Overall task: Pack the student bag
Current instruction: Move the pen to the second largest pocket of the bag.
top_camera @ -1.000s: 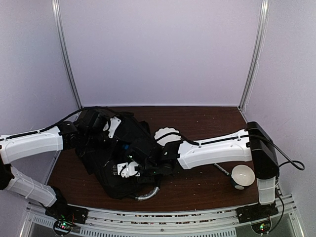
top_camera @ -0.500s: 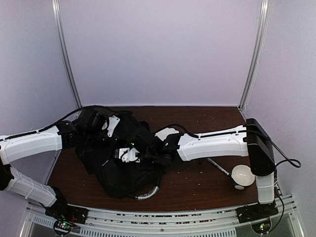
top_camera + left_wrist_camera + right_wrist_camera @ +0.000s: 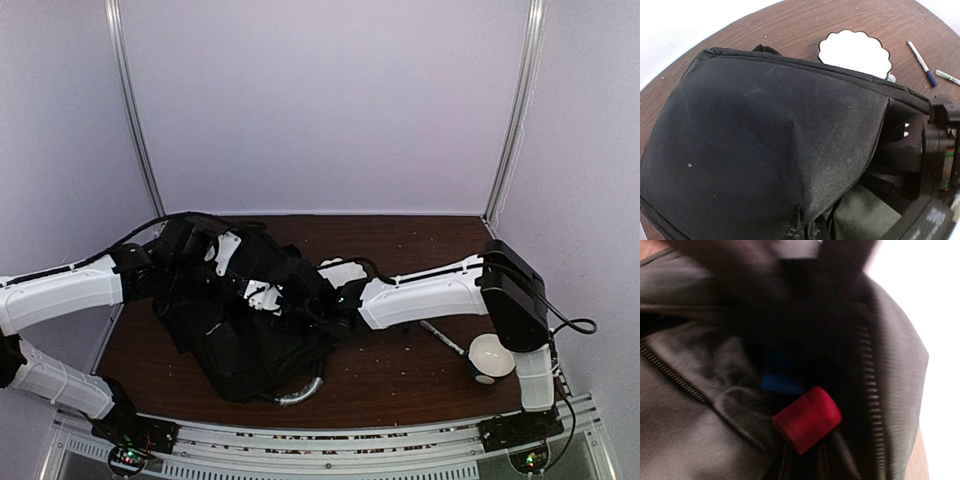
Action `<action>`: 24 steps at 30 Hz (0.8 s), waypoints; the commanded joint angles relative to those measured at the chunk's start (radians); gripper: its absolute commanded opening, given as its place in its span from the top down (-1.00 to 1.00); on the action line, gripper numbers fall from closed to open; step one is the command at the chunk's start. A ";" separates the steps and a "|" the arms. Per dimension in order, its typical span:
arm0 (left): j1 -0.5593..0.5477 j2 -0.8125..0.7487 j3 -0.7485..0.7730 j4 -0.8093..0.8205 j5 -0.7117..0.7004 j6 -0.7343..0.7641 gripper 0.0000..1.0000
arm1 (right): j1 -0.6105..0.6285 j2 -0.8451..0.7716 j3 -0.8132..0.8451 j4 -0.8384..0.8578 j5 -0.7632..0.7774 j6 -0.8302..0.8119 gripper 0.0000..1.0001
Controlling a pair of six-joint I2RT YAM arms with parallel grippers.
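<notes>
The student bag (image 3: 240,335) lies slumped on the left half of the brown table (image 3: 410,375), between the two arms, its mouth unzipped and facing the right arm. It looks like soft, limp black fabric that sags wherever it is not held, so it will probably fold and drag rather than slide as one piece. A seam, the edge of the zip (image 3: 869,390) or the silvery-grey curved handle (image 3: 300,392) at its near end seems a surer place to hold than the flat panel. The left gripper (image 3: 232,262) sits at the far upper edge of the bag with its fingers pressed together, apparently pinching a fold of the flap: in the left wrist view the cloth rises toward the camera and puckers at the bottom edge, where the fingertips themselves show. The right gripper (image 3: 260,296) reaches into the opening, and whether its fingers are spread or closed cannot be told, since the right wrist view is blurred and dark at the top. That view shows a red cylinder (image 3: 807,418) and something blue (image 3: 781,376) inside the bag, but what they are is unclear. A white scalloped plate (image 3: 855,52) is partly hidden behind the bag, and the bag's straps cannot be made out.
</notes>
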 commanded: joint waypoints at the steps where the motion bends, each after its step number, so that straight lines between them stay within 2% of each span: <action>1: -0.013 -0.044 0.035 0.103 0.060 -0.005 1.00 | -0.050 -0.029 -0.040 0.133 0.079 0.097 0.60; 5: -0.012 -0.040 0.019 0.121 0.064 -0.016 1.00 | -0.072 -0.002 -0.028 0.165 0.109 0.190 0.58; 11: 0.002 -0.037 -0.009 0.142 0.067 -0.025 1.00 | -0.088 0.061 0.061 0.058 0.035 0.274 0.57; 17: 0.003 -0.040 -0.040 0.173 0.076 -0.038 1.00 | -0.128 0.092 0.160 -0.081 -0.297 0.424 0.39; 24: 0.003 -0.043 -0.074 0.229 0.054 -0.063 1.00 | -0.129 0.166 0.278 -0.174 -0.426 0.633 0.36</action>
